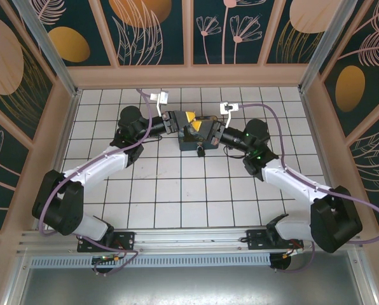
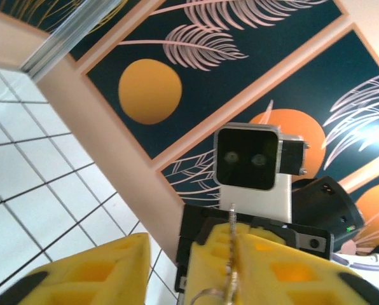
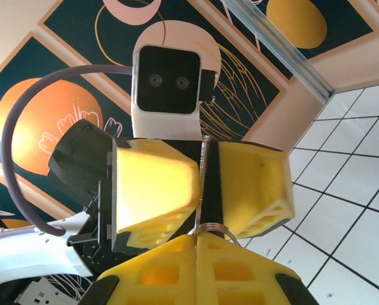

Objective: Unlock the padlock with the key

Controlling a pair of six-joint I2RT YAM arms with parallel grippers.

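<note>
The key (image 3: 201, 184) stands edge-on, and its silver ring (image 3: 216, 229) rests at my right gripper's (image 3: 199, 240) tips. That gripper is shut on the key's head. The blade rises into the gap between the yellow fingers (image 3: 154, 190) of my left gripper (image 1: 182, 120), touching one finger and apart from the other. In the left wrist view the key (image 2: 232, 236) lies against yellow foam, and my left gripper (image 2: 177, 264) is open. Both grippers meet above the back middle of the table, where the right gripper (image 1: 202, 131) faces left. The padlock hangs at the front edge of a dark block.
The small dark padlock hangs at the front edge of a dark block just in front of the grippers. Painted wall panels (image 1: 189, 32) enclose the tiled table (image 1: 177, 190) at the back and both sides. The left wrist camera (image 3: 166, 79) faces me closely.
</note>
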